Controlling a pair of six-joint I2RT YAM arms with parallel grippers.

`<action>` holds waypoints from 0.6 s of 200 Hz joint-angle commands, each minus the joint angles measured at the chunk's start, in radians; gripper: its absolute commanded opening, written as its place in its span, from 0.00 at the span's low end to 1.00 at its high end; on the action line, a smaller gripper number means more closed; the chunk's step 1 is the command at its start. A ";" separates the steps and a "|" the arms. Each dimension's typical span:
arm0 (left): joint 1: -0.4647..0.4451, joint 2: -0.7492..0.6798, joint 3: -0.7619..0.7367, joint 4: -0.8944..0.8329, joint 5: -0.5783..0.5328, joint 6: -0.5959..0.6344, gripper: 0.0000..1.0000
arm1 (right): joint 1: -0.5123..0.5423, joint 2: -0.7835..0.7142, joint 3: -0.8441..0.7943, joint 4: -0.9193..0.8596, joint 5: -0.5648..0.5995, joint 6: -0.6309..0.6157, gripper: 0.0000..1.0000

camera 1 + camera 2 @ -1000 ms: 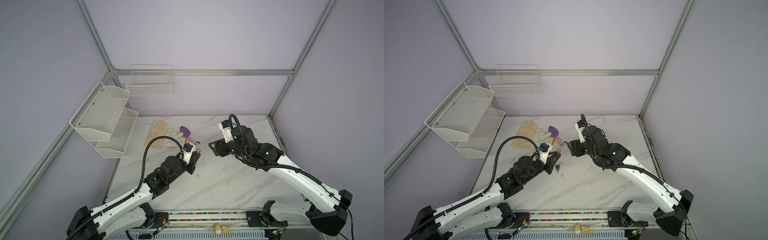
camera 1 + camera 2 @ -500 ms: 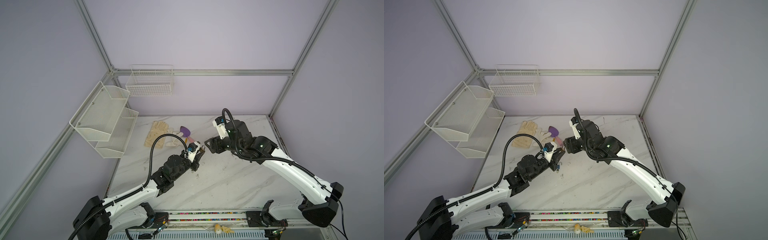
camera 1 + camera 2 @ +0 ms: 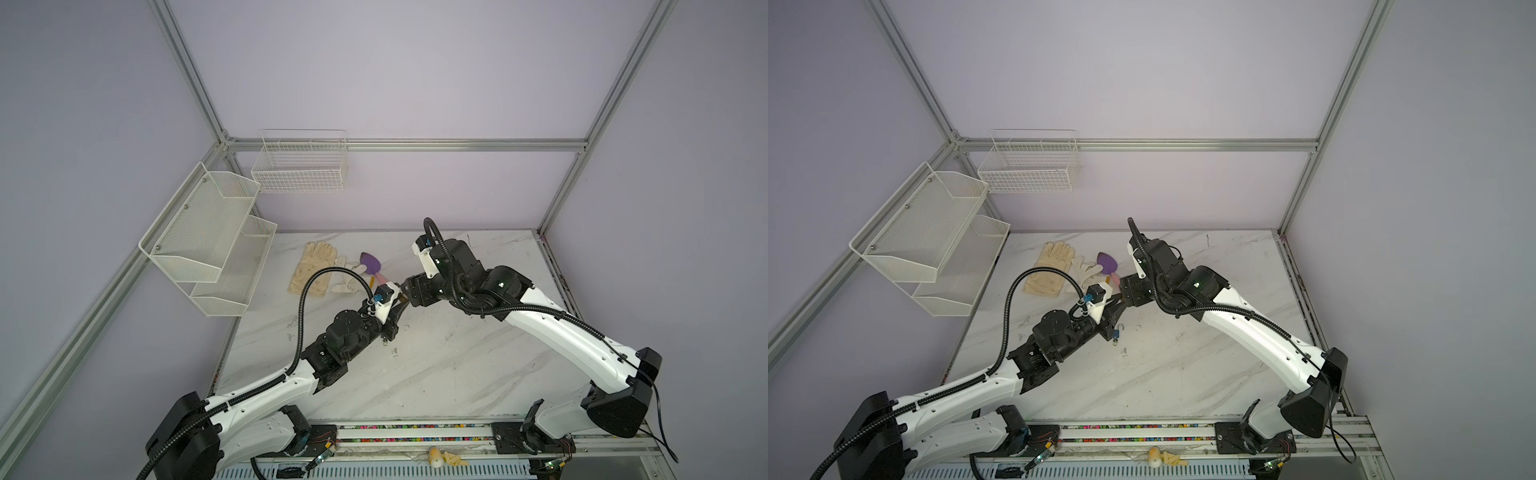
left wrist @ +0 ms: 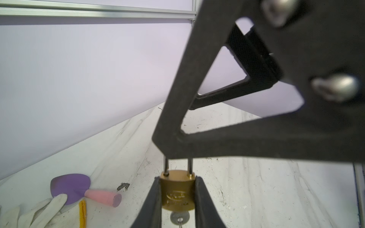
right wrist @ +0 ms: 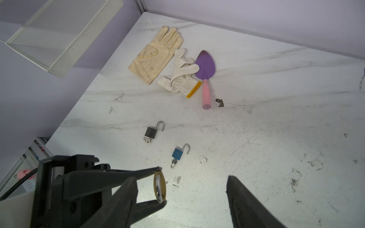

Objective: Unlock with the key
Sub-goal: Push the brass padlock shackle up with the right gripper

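High top views share the table [image 3: 457, 374]; wrist views sit close.

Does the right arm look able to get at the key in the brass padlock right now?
Probably not: the key sits in the end of the brass padlock that lies deep inside the left tool, while the open right tool faces the shackle end.

The left gripper [image 3: 398, 305] and right gripper [image 3: 406, 293] meet tip to tip above the white marble-patterned table [image 3: 457, 374]. Behind them lie a cream cloth glove [image 3: 311, 270], a white knitted glove [image 3: 347, 277] and a purple trowel with a pink handle [image 3: 370, 262]. A white two-tier mesh shelf [image 3: 208, 245] and a white wire basket [image 3: 299, 166] hang on the walls.
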 commanded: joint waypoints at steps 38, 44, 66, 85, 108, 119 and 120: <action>0.001 -0.028 -0.044 0.072 -0.003 -0.004 0.00 | 0.009 0.047 0.063 -0.067 0.079 -0.017 0.75; 0.002 -0.029 -0.045 0.072 -0.004 -0.003 0.00 | 0.009 0.051 0.067 -0.068 0.082 -0.018 0.75; 0.002 -0.032 -0.046 0.073 -0.001 -0.003 0.00 | 0.009 0.070 0.086 -0.078 0.085 -0.020 0.75; 0.001 -0.032 -0.049 0.075 0.001 -0.002 0.00 | 0.009 0.082 0.099 -0.090 0.107 -0.019 0.76; 0.001 -0.035 -0.052 0.075 0.006 0.001 0.00 | 0.009 0.090 0.110 -0.111 0.115 -0.017 0.77; 0.002 -0.036 -0.055 0.078 0.004 0.000 0.00 | 0.008 0.095 0.117 -0.124 0.120 -0.009 0.77; 0.002 -0.036 -0.055 0.078 0.004 0.001 0.00 | 0.008 0.095 0.116 -0.125 0.121 -0.009 0.77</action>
